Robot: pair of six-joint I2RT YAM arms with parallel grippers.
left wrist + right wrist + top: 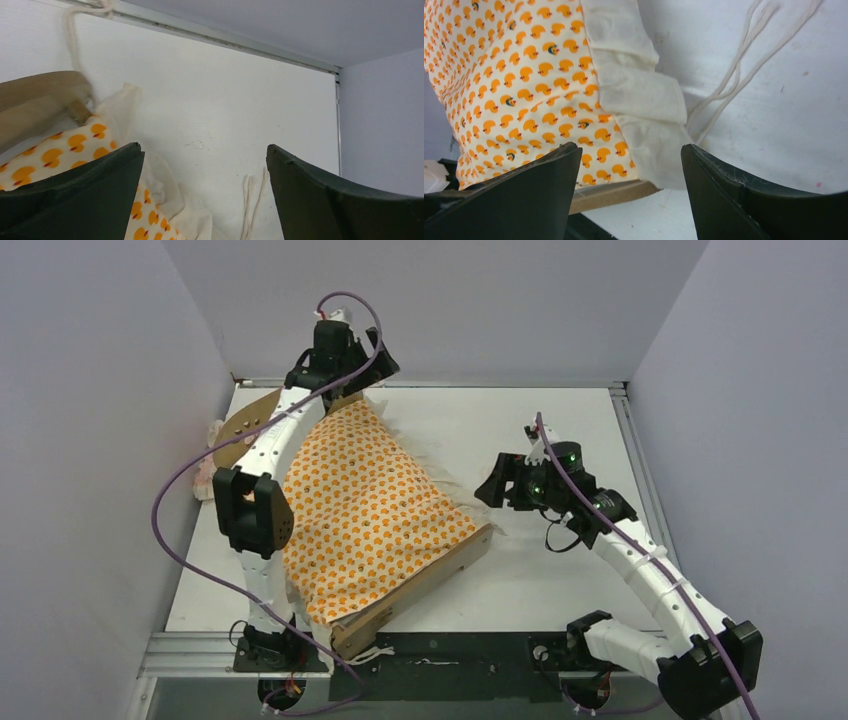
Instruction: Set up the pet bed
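Note:
The pet bed lies slanted on the left of the table. Its plywood headboard (243, 427) is at the back left and its low footboard (425, 585) at the front. An orange duck-print mattress (370, 505) with a cream ruffle covers the whole base, which is hidden. My left gripper (372, 370) hangs open over the mattress's far corner (65, 150), beside the headboard (40, 100), holding nothing (204, 146). My right gripper (493, 490) stands open just right of the mattress's near right corner. The ruffle (644, 100) and footboard edge (609, 195) lie ahead of its empty fingers (629, 146).
A pale pink frilled pillow (205, 478) lies at the table's left edge behind the left arm. Loose white strings (744, 60) trail over the white tabletop (540, 430) beside the mattress. Grey walls close in the table on three sides.

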